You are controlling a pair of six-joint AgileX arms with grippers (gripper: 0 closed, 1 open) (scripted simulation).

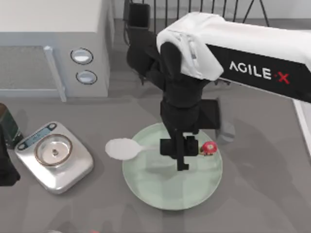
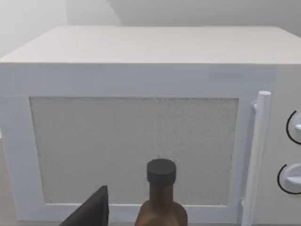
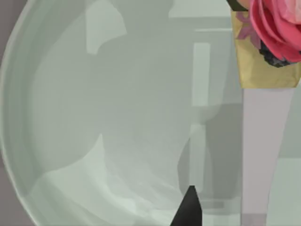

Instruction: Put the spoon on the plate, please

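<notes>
One arm works: right end effector (image 1: 182,154) over the plate (image 1: 146,187), pinching the spoon (image 1: 124,148) mid-handle; bowl overhangs the rim.
Left wrist view: microwave, brown bottle.
Right wrist view: handle above plate; next, lower and release.

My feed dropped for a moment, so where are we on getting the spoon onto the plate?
The spoon is already over the plate: its handle crosses the plate with the red knob inside the rim, while the bowl juts past the left rim. The right gripper is at the handle; grip unclear. Left to do: confirm release and pull the arm away.
</notes>
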